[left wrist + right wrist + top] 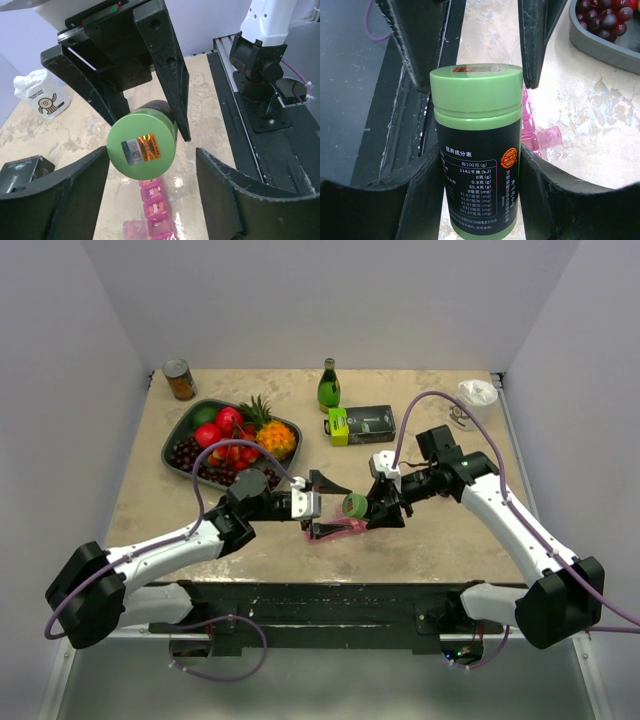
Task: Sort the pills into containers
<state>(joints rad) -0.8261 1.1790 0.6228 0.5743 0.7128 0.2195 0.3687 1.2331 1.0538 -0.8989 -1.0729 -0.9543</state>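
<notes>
Marbled bench (450,530) carries a pink pill organiser (335,531) near its front edge; just above, the right gripper (368,506) has its jaws clamped on a green-capped bottle (354,505), the left gripper (150,152) has jaws apart around the cap, and a fruit tray (170,452) sits beyond

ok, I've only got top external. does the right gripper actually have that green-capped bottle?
Observer: Yes. The right wrist view shows the right gripper shut on the green-capped bottle, jaws on its dark label below the cap.
Operator: left one gripping the cap?
Observer: No. In the left wrist view the left gripper is open, and the cap sits between its jaws with a gap on the right side only.
Operator: anything in the organiser?
Observer: The left wrist view shows orange pills in two compartments of the pink pill organiser.
</notes>
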